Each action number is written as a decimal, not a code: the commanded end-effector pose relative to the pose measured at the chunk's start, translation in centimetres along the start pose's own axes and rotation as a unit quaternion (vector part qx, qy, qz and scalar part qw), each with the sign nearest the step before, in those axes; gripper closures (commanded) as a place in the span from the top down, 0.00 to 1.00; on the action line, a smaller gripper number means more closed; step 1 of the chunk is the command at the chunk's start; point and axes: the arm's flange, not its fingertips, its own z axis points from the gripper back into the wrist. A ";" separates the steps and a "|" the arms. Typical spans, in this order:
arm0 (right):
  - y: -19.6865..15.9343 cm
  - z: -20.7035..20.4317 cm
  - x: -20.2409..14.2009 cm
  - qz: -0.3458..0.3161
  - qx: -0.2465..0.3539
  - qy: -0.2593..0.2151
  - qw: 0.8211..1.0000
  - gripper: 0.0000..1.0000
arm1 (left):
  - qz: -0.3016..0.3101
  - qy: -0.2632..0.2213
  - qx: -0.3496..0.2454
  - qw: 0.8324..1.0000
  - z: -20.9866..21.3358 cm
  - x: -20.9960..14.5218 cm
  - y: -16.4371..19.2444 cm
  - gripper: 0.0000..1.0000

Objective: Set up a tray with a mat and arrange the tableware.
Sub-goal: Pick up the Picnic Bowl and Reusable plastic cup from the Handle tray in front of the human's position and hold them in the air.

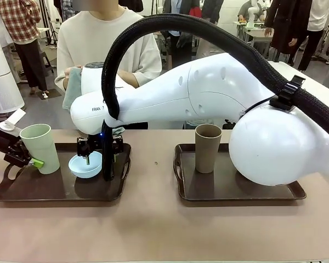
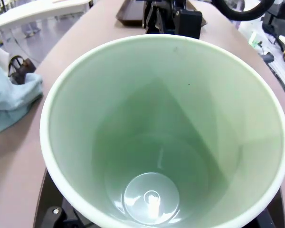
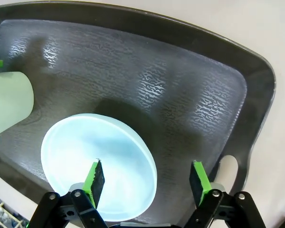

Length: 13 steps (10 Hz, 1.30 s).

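A pale green cup [image 1: 39, 148] stands at the left end of the left tray [image 1: 22, 189], and my left gripper [image 1: 35, 161] is open with a finger on either side of its lower part. The left wrist view looks straight down into this cup [image 2: 152, 142]. My right arm reaches across to the same tray. Its gripper [image 3: 147, 183] is open over the light blue bowl [image 3: 99, 161], one finger inside the bowl and the other outside the rim. A dark textured mat [image 3: 147, 80] lines this tray. The brown cup [image 1: 208, 147] stands on the right tray [image 1: 274, 192].
The person across the table holds a pale blue cloth [image 1: 72, 87] behind the left tray. My right arm's large white body [image 1: 274, 148] covers much of the right tray. Bare tabletop [image 1: 153, 230] stretches along the near edge.
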 end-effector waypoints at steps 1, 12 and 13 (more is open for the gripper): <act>0.6 -0.2 1.0 0.007 -0.004 -0.002 1.000 0.36 | -0.024 -0.021 0.006 0.999 -0.2 -0.4 0.1 1.00; 0.7 1.5 0.0 -0.014 -0.012 0.005 1.000 0.00 | -0.042 0.006 -0.004 0.999 0.6 0.9 -1.8 0.00; 0.1 3.6 -1.1 -0.010 -0.014 -0.009 1.000 0.00 | -0.048 0.018 -0.007 0.999 1.2 1.7 -2.9 0.00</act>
